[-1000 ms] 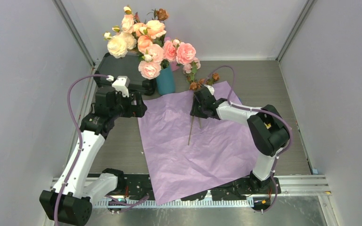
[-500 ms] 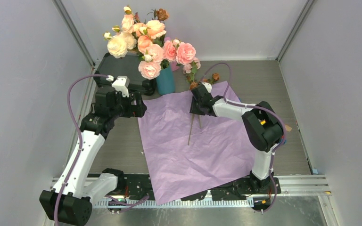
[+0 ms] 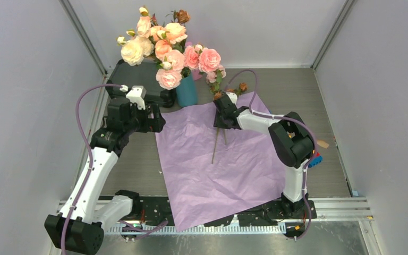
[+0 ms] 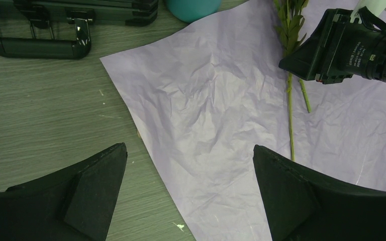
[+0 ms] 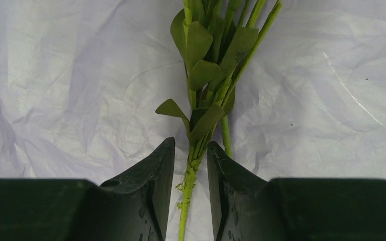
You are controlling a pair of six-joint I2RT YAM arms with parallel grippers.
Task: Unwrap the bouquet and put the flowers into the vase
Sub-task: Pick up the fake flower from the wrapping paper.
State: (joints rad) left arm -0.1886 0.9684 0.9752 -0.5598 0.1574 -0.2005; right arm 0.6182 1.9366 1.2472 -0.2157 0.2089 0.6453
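Lilac wrapping paper [image 3: 228, 170]: spread open and flat on the table [image 3: 133, 170], crinkled, with one corner reaching the near edge between the arm bases.
Flowers [image 3: 216, 94]: out of the wrap and lying on the far part of the wrapping paper. The small pink and rust-brown heads lie at its far edge, just right of the vase. The thin green stems [image 3: 214, 151] run toward the near side.
Vase [image 3: 186, 91]: teal, upright on the table at the far-left corner of the paper. It holds a bunch of large peach roses [image 3: 170, 48]. None of the small flowers are in it.
Right gripper [image 5: 191, 168]: lowered over the stems on the paper. The fingers [image 5: 153, 196] stand at a narrow gap with the leafy stem bundle between them. One stem passes under the right-hand finger. The pads do not press the bundle yet.
Left gripper [image 4: 188, 201]: fingers [image 4: 85, 196] spread wide, holding nothing. It hovers above the left edge of the paper, well apart from the flowers.
Black case [image 4: 55, 30]: on the table left of the vase, handle toward the left arm.
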